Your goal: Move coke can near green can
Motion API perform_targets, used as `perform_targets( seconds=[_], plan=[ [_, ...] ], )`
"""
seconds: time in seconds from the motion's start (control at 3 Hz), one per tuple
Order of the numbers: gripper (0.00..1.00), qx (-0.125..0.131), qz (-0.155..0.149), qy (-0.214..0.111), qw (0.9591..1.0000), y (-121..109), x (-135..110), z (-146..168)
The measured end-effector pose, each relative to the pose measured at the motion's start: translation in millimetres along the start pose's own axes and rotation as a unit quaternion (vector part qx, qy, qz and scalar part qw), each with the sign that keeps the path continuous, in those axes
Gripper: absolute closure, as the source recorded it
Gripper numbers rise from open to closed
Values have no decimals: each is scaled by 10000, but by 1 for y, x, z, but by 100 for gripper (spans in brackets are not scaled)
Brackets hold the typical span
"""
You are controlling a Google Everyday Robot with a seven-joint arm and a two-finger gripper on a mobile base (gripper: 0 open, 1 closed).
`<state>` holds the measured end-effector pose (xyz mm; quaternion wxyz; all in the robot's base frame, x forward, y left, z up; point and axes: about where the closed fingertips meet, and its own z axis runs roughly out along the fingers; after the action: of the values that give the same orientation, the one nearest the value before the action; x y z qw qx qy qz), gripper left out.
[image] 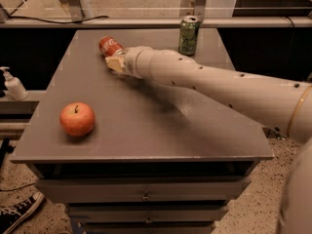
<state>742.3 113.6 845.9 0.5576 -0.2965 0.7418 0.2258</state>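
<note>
The coke can (109,45) is red with white script and lies tilted at the back left of the grey table (146,126). My gripper (114,58) is shut on its lower end, with the pale fingers (116,64) showing just below the can. The arm reaches in from the right across the table. The green can (188,35) stands upright at the back edge, well to the right of the coke can, with a gap between them.
A red-orange apple (77,119) sits at the front left of the table. A soap dispenser (13,84) stands on a lower ledge to the left. A metal rail (146,22) runs behind the table. Drawers (146,196) are below the top.
</note>
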Motion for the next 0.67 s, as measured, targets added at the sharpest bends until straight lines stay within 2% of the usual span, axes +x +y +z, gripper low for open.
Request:
perform_targets(
  seconds=[0.33, 0.67],
  plan=[
    [100, 27, 196, -62, 9998, -3, 14, -47],
    [100, 355, 293, 10, 9989, -36, 29, -107]
  ],
)
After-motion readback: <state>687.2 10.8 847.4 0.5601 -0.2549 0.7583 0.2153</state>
